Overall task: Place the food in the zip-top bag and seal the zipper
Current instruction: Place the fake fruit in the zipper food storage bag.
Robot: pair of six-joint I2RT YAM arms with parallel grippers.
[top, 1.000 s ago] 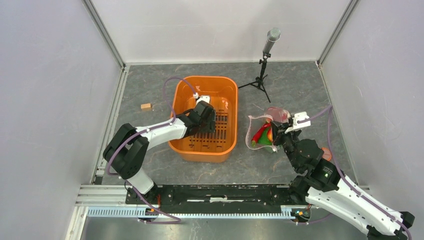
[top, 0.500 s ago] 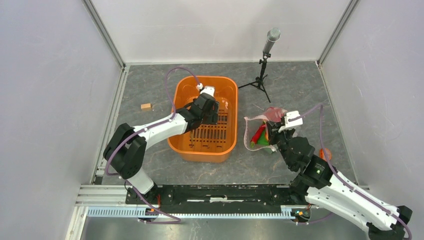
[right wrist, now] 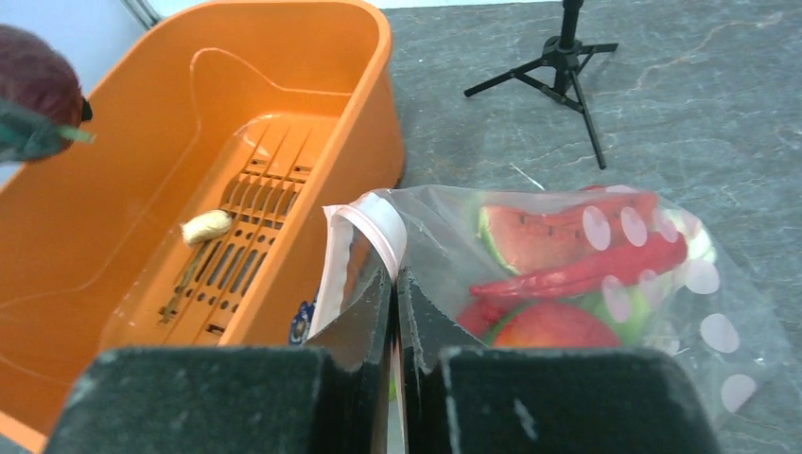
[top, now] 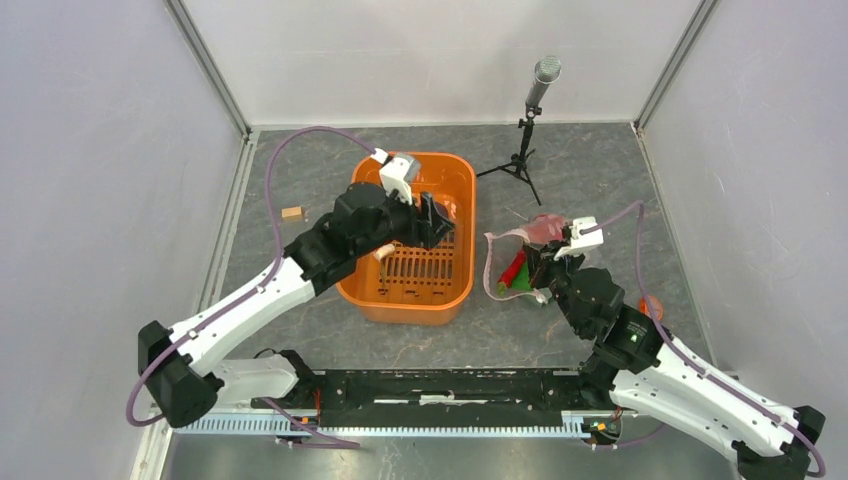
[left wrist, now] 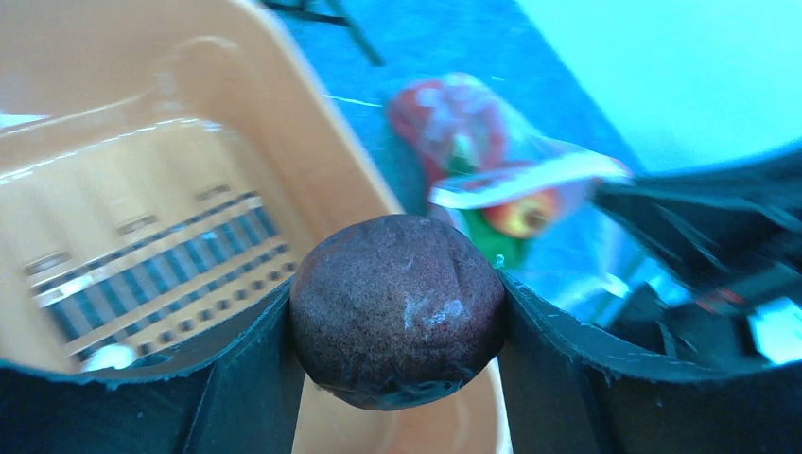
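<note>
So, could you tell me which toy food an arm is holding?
The dark brown round piece, clamped in the left jaws above the orange tub; the watermelon slice and red pieces lie inside the bag.

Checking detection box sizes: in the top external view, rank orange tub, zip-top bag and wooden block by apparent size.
1. orange tub, largest
2. zip-top bag, clearly smaller than the tub
3. wooden block, by far the smallest

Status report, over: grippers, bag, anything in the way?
Left gripper shut on dark piece, over tub. Right gripper shut on bag mouth, unsealed, other food inside. Nothing seen between tub and bag.
</note>
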